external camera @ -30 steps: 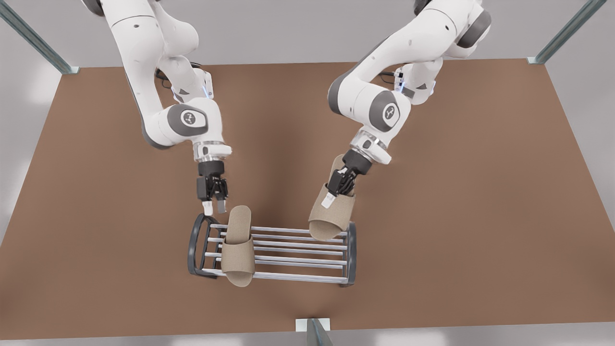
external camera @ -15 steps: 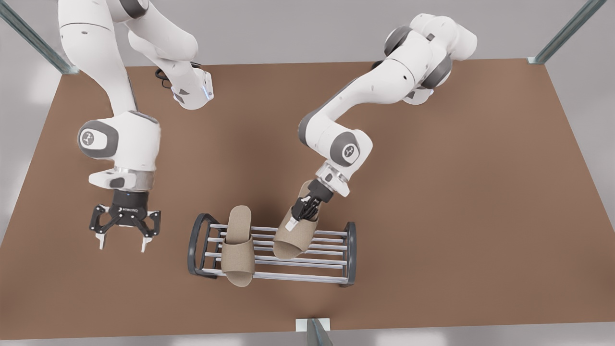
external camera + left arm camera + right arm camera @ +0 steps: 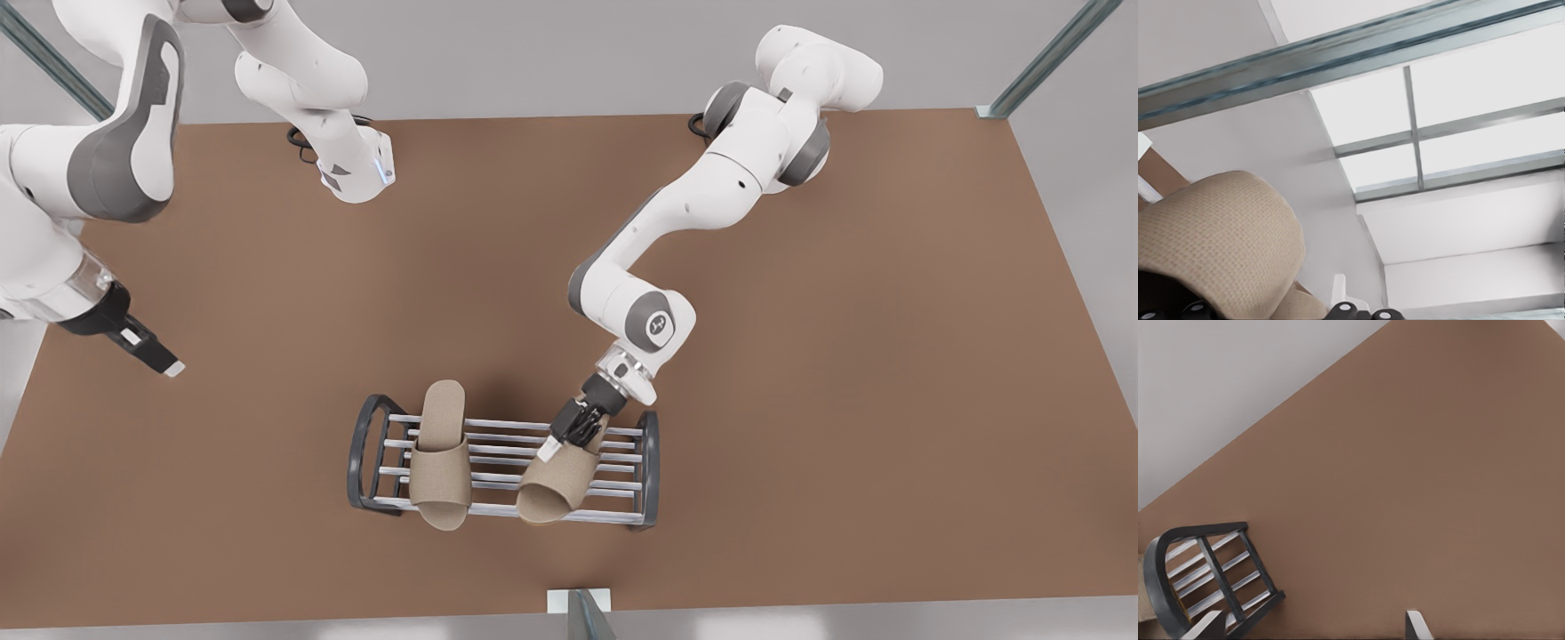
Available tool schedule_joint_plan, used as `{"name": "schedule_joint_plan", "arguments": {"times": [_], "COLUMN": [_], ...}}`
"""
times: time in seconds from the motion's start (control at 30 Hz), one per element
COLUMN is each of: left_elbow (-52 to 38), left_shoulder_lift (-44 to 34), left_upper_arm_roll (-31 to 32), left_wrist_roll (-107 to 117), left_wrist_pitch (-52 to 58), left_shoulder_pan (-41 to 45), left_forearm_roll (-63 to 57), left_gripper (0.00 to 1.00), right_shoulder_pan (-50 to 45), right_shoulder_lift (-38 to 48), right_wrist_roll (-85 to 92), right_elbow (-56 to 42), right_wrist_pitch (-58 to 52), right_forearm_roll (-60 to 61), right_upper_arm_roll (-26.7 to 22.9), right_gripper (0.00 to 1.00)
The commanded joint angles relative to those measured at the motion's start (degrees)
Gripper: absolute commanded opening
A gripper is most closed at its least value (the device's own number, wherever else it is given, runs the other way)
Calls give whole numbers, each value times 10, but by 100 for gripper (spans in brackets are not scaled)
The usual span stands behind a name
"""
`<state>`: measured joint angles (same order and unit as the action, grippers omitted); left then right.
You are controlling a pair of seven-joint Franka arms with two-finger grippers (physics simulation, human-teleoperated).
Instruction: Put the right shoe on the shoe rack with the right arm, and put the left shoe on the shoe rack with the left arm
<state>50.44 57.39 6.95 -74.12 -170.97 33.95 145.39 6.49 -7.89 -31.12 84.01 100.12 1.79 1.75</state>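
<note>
The shoe rack [image 3: 647, 471] stands near the table's front edge, its silver bars running between dark end frames. The right shoe [image 3: 440, 467], a beige slipper, lies across the bars on the front view's left half, with nothing holding it. On the other half lies the left shoe [image 3: 556, 487], tilted, with my left gripper [image 3: 569, 436] shut on its strap; the left wrist view has this slipper [image 3: 1218, 240] close up. My right gripper [image 3: 147, 351] hangs open far off at the front view's left edge. Its wrist view shows the gripper [image 3: 1310, 627] and one rack end [image 3: 1223, 587].
The brown table [image 3: 845, 356] stretches wide around the rack. Both arm bases [image 3: 356, 173] stand at its far edge. Metal frame posts [image 3: 582, 613] rise at the front middle and the back corners.
My left gripper has carried the left shoe down and forward onto the rack's bars. The right arm has swung away from the rack to the front view's left edge.
</note>
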Motion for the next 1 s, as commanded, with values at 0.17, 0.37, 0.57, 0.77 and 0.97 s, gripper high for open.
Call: {"name": "schedule_joint_plan", "arguments": {"times": [0.17, 0.37, 0.57, 0.77, 0.97], "left_elbow": [22, 42, 42, 81, 159], "left_shoulder_lift": [-11, -25, -31, -56, -168], "left_upper_arm_roll": [-15, -13, -8, -2, 32], "left_wrist_roll": [0, 3, 7, 7, 6], "left_wrist_pitch": [-66, -91, -129, -163, -256], "left_shoulder_pan": [4, 5, 12, 19, 23], "left_forearm_roll": [-97, -121, -121, -115, -111], "left_gripper": [100, 100, 100, 100, 100], "right_shoulder_pan": [1, 1, 2, 3, 3], "right_shoulder_lift": [-11, -12, -13, -13, -13], "right_wrist_roll": [270, 269, 269, 269, 269], "right_elbow": [-8, -16, -16, -17, -17], "right_wrist_pitch": [-39, -39, -38, -38, -34], "right_forearm_roll": [23, 23, 24, 25, 27], "right_upper_arm_roll": [0, 1, 1, 1, 1], "right_gripper": [100, 100, 100, 100, 100]}}
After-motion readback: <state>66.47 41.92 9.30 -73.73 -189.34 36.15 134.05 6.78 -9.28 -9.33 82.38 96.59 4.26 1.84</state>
